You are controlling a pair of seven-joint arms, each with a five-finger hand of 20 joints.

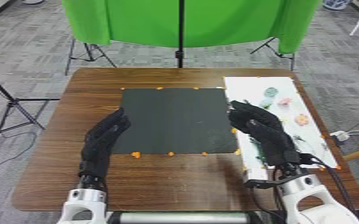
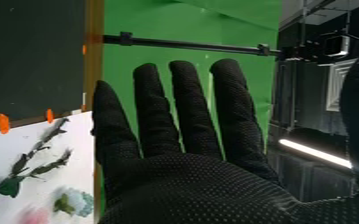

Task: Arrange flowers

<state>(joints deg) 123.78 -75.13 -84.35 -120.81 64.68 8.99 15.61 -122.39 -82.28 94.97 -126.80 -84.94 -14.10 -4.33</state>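
Right hand [image 2: 193,185]: wide, fingers straight and spread, nothing held. In the head view it hangs where the dark mat [image 1: 171,120] meets the white sheet [image 1: 242,90], presumably a ready position for picking. Left hand [image 1: 107,130]: fingers relaxed, empty, over the mat's left edge, likely out of the way. Pink flower [image 1: 285,101], peach flower [image 1: 302,119] and pale blue-green flower [image 1: 270,92] lie apart on the sheet, probably for easy single pickup. Leafy sprig [image 2: 33,165] there too; its full length is hard to make out. Mat likely reserved for the arrangement.
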